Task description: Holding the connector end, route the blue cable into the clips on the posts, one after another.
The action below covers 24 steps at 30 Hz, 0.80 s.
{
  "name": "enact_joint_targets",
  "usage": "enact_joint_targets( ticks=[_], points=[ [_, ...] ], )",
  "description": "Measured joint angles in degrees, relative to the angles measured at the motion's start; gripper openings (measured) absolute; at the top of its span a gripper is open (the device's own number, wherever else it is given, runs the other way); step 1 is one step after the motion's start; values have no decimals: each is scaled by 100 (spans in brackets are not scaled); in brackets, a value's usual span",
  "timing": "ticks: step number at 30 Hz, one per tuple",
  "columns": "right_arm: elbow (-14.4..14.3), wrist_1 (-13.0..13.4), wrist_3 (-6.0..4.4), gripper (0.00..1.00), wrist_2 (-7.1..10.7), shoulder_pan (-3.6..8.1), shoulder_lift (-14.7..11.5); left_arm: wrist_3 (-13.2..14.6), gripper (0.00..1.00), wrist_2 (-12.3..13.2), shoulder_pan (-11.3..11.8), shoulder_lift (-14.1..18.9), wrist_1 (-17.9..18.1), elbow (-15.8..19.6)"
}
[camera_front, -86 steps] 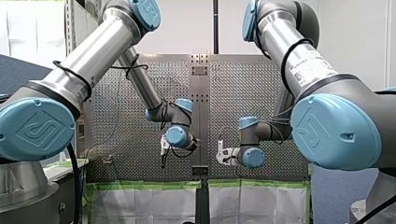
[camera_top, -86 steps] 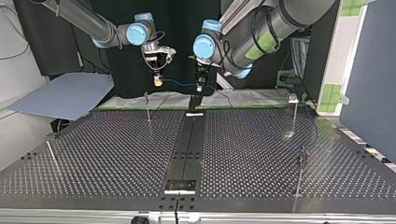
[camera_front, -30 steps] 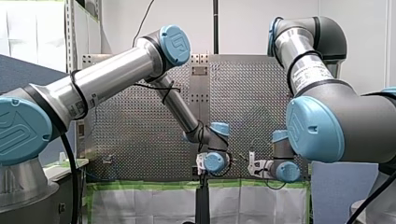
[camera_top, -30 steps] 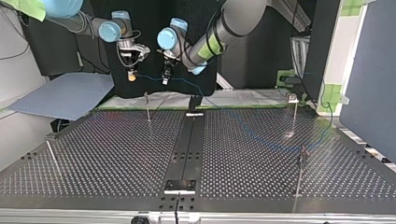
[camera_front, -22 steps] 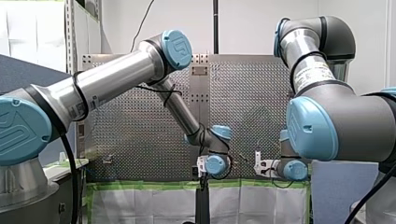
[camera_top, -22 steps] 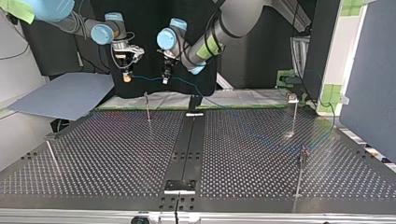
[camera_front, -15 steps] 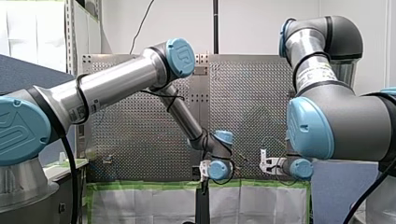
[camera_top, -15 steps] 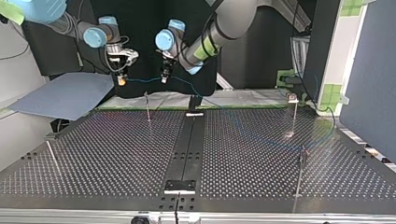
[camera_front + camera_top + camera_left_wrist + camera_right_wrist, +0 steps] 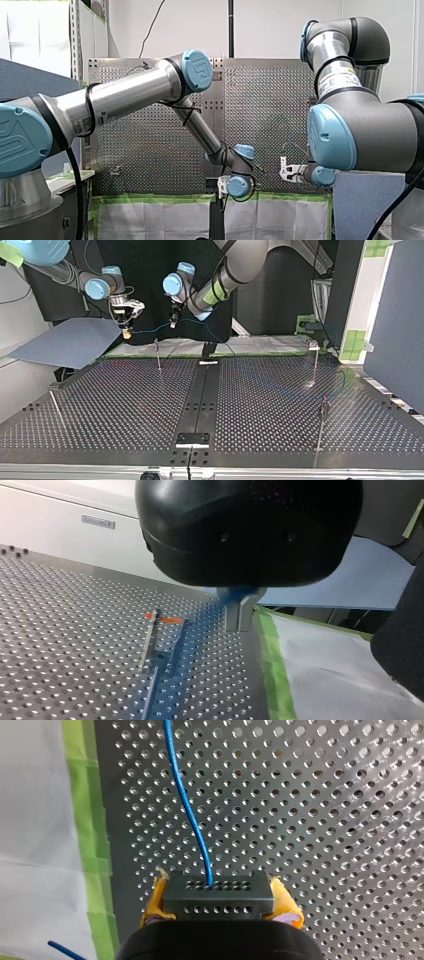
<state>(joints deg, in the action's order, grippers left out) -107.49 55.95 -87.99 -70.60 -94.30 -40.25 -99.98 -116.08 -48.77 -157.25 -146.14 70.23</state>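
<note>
In the top view my right gripper (image 9: 126, 331), with yellow pads, is shut on the black connector. The right wrist view shows that connector (image 9: 218, 895) between the pads (image 9: 284, 904), the blue cable (image 9: 186, 800) leaving it ahead over the perforated plate. The blue cable (image 9: 150, 330) spans a short way to my left gripper (image 9: 173, 321), which is shut on it, then droops toward the view's right. In the left wrist view the metal fingers (image 9: 242, 614) pinch the cable. Both grippers hang above and behind the thin post (image 9: 158, 355).
More posts stand on the perforated table (image 9: 125, 405): two at the top view's right (image 9: 316, 362) (image 9: 322, 426) and a tilted one at its left (image 9: 54, 404). A blue-grey sheet (image 9: 70, 342) lies beyond the table's left corner. Green tape (image 9: 274, 670) edges the far side.
Both grippers have shifted toward the top view's left, carrying the connector and cable with them. In the front view they have moved right and slightly lower.
</note>
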Motion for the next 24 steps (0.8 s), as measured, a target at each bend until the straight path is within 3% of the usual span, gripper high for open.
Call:
enact_joint_targets(
  ticks=[10, 16, 24],
  points=[
    [219, -76, -72, 0, 12, 88, 84, -54, 0, 35, 49, -260, -233, -566],
    [367, -254, -22, 0, 27, 123, 237, -89, 0, 58, 108, -264, -275, -918],
    [461, -327, -36, 0, 154, 142, 282, -165, 0, 40, 44, -265, -366, -1252]
  ],
)
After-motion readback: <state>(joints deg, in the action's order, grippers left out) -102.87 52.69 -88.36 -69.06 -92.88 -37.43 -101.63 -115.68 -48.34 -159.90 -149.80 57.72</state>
